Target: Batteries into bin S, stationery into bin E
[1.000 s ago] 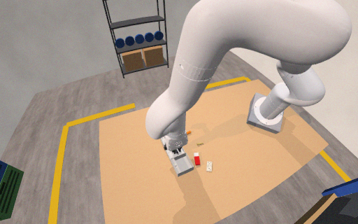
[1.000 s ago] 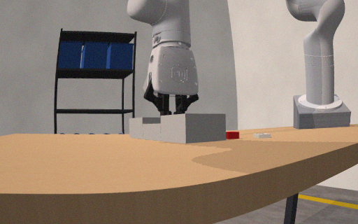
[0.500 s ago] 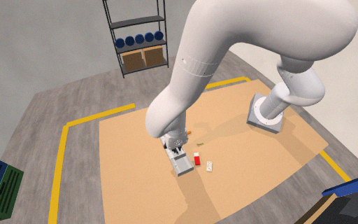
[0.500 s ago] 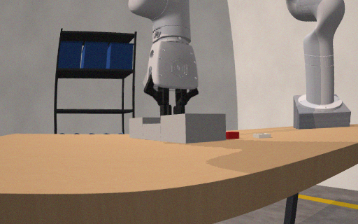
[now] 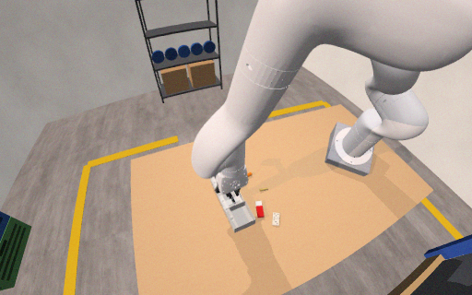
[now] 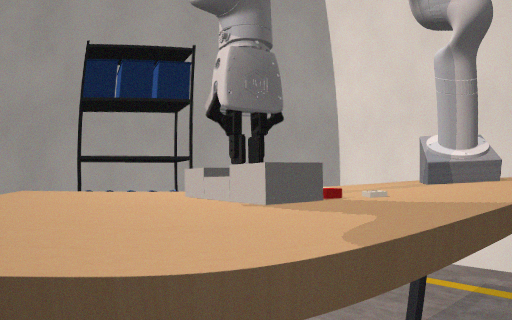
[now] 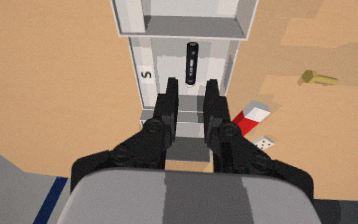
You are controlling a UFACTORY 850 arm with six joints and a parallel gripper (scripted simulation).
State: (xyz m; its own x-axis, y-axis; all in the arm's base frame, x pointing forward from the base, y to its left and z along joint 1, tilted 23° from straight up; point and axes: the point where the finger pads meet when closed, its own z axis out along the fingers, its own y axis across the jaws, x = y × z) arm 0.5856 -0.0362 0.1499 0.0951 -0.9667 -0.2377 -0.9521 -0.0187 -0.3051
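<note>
The bin marked S (image 7: 150,70) sits on the table (image 7: 60,75). A black battery (image 7: 191,62) lies inside it. At six o'clock from the battery, the gripper (image 7: 190,107) hangs over the bin, fingers a little apart, holding nothing. At three o'clock lie a red-and-white eraser (image 7: 250,116), a white die (image 7: 264,143) and a small yellow thing (image 7: 318,78).

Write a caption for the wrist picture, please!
Open gripper above bin S, a battery lying inside.
</note>
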